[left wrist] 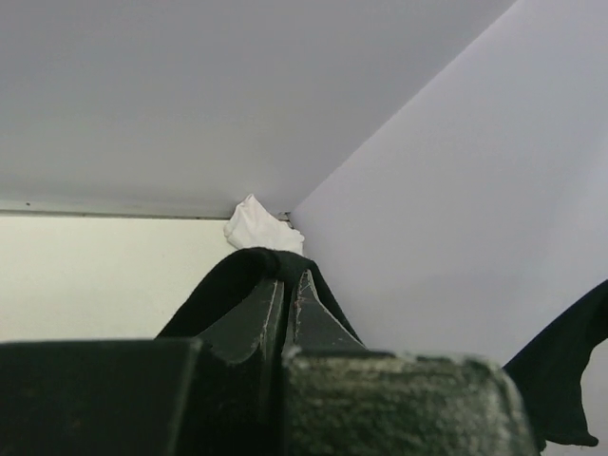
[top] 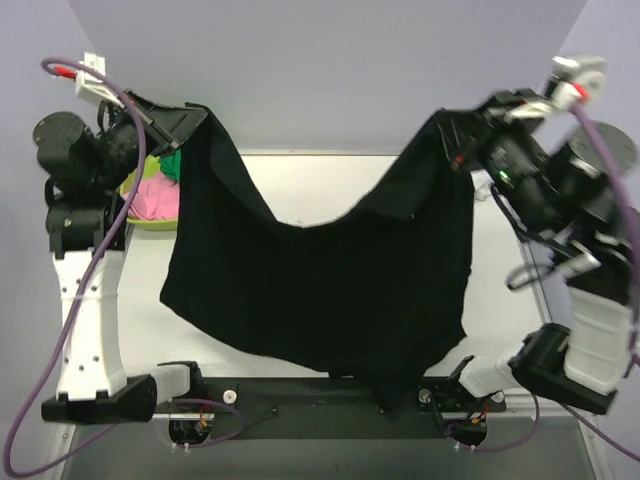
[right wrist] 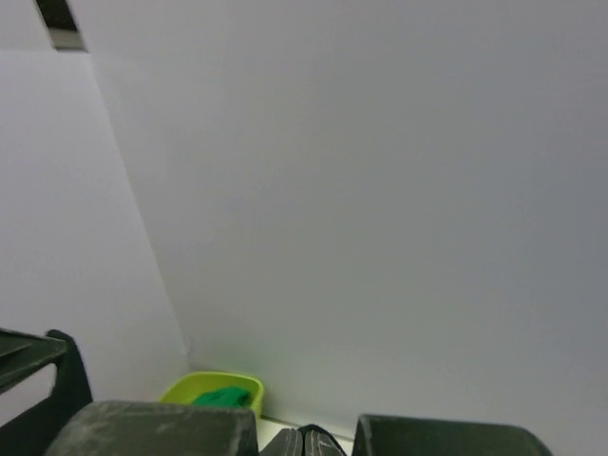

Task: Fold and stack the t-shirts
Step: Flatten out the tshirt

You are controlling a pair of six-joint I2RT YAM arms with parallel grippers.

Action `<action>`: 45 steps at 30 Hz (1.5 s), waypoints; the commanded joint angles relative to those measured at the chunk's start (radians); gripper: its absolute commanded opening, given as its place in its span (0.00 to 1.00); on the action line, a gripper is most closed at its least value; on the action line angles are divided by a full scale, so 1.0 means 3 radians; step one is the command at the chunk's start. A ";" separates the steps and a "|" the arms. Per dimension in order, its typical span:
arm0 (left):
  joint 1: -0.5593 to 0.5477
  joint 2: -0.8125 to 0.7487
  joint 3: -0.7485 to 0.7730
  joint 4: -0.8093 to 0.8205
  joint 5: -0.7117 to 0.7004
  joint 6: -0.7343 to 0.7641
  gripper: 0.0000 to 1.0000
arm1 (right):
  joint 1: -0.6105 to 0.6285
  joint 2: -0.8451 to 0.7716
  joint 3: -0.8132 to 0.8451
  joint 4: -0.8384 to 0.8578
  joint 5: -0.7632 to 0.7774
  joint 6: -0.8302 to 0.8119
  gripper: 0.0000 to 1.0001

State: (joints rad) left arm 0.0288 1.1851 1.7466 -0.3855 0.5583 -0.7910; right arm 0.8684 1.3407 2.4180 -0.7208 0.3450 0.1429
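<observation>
The large black t-shirt (top: 320, 280) hangs spread between my two raised grippers, sagging in the middle, its lower edge reaching the table's near edge. My left gripper (top: 192, 115) is shut on the shirt's upper left corner; in the left wrist view black cloth (left wrist: 242, 271) loops over the closed fingertips (left wrist: 304, 290). My right gripper (top: 447, 125) is shut on the upper right corner; its wrist view shows closed fingertips (right wrist: 285, 444) with a bit of black cloth (right wrist: 323, 434) between them. A crumpled white t-shirt (left wrist: 258, 228) lies in the table's far corner.
A lime-green tub (top: 150, 212) holding pink and green cloth stands at the table's left side behind the left arm; it also shows in the right wrist view (right wrist: 214, 389). Grey walls close in the back and sides. The arm bases stand at the near edge.
</observation>
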 commanded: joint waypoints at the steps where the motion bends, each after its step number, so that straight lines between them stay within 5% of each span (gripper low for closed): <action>1: 0.0022 0.0400 0.0027 0.0523 0.0005 -0.0109 0.00 | -0.0831 0.0470 0.0167 0.0240 -0.0336 0.0162 0.00; 8: 0.0022 0.1428 0.1022 0.0651 0.0026 -0.0129 0.00 | -0.1754 0.0935 0.0331 0.0898 -0.1002 0.0414 0.00; 15: 0.0032 0.2450 0.2264 0.1136 0.0113 -0.0589 0.00 | -0.1831 0.0941 0.0239 0.1921 -0.1221 0.0235 0.00; 18: 0.0067 0.2752 0.2924 0.1132 0.0123 -0.0779 0.00 | -0.1831 0.0977 0.0591 0.1948 -0.1252 0.0133 0.00; 20: 0.0108 0.2769 0.2978 0.1157 0.0159 -0.0830 0.00 | -0.1821 0.0824 0.0262 0.1988 -0.1293 0.0102 0.00; 23: 0.0093 0.2407 0.2112 0.1441 0.0230 -0.0672 0.00 | -0.1811 0.0206 -0.0977 0.2187 -0.1451 0.0152 0.00; 25: 0.0073 0.1911 0.0833 0.1754 0.0210 -0.0616 0.00 | -0.1801 -0.0310 -0.1731 0.2279 -0.1482 0.0219 0.00; 30: 0.0063 0.1154 -0.1258 0.2302 0.0077 -0.0437 0.00 | -0.1780 -0.1307 -0.3984 0.2515 -0.1457 0.0668 0.00; 35: 0.0027 0.0790 -0.2827 0.2344 -0.0265 -0.0355 0.00 | -0.1291 -0.1886 -0.5154 0.2179 -0.1054 0.0884 0.00; 45: 0.0016 0.0157 -0.3291 0.1076 -0.1094 0.0095 0.00 | -0.0590 -0.2367 -0.5810 0.1258 -0.0761 0.1385 0.00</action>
State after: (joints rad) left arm 0.0338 1.3636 0.7456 0.0265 0.3511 -0.8406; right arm 0.6270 0.6754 0.6739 -0.2821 0.0639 0.4725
